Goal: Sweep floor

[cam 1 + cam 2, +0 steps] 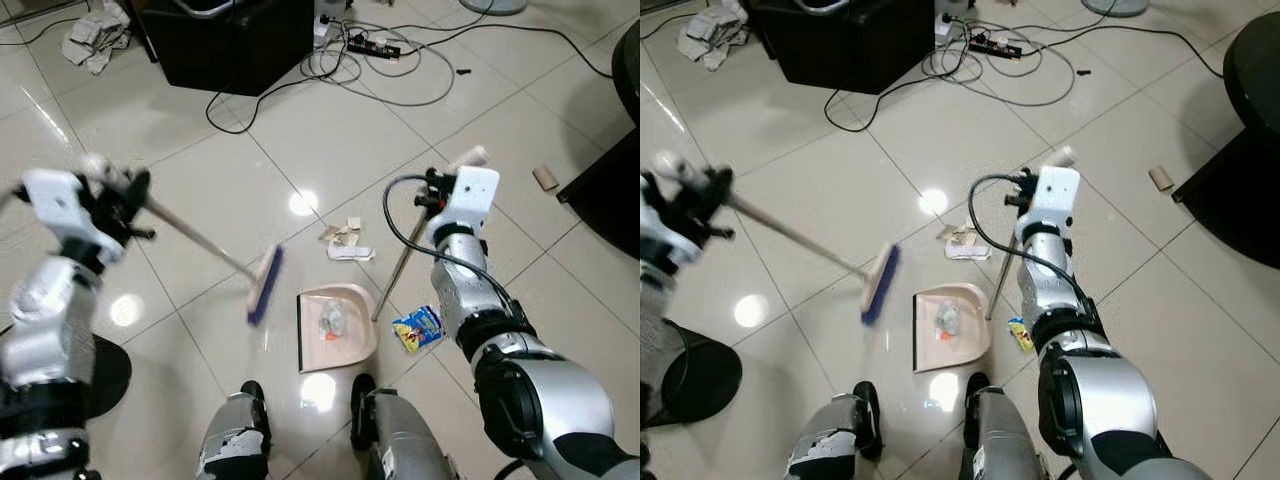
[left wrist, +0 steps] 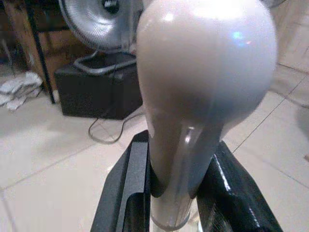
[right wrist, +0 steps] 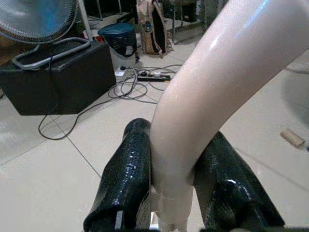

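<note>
Left wrist view shows your left tool [image 2: 171, 188] clamped on the broom [image 1: 265, 285] handle's smooth, probably slippery knob; grip lower.

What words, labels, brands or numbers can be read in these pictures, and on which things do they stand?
No text can be read in any view.
The blue and yellow snack packet on the floor beside the dustpan bears print, but it is too small and blurred to read.
The crumpled papers near the black box show no legible writing.
The broom shows no label.
</note>
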